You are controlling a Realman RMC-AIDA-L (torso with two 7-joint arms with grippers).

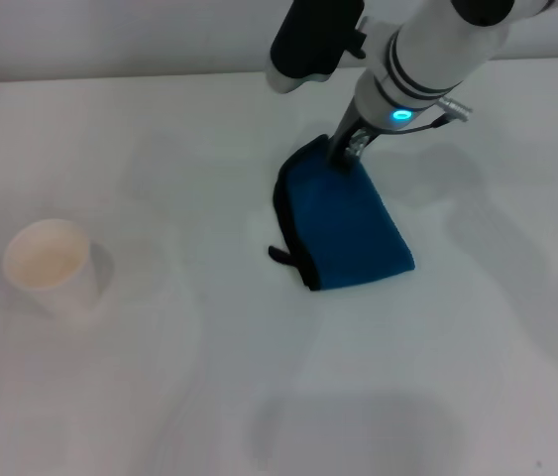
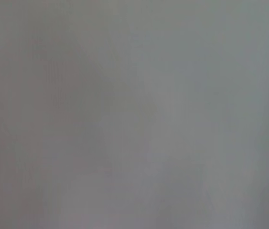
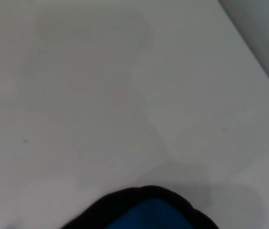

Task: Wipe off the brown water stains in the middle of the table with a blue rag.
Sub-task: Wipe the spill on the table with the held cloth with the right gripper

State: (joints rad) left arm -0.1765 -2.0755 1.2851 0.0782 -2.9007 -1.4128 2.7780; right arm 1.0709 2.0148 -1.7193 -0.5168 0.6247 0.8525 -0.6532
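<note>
— What's the cloth like?
— I see the blue rag [image 1: 346, 226], folded, black-trimmed, mid-desk [image 1: 160, 397]; my right end effector [image 1: 346, 149] is clenched on its far edge.
— Surface?
— Smooth, white; paper cup [image 1: 49, 263] left.

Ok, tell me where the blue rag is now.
In the head view the blue rag lies mid-table, right of the paper cup, its far end under the right gripper.
</note>
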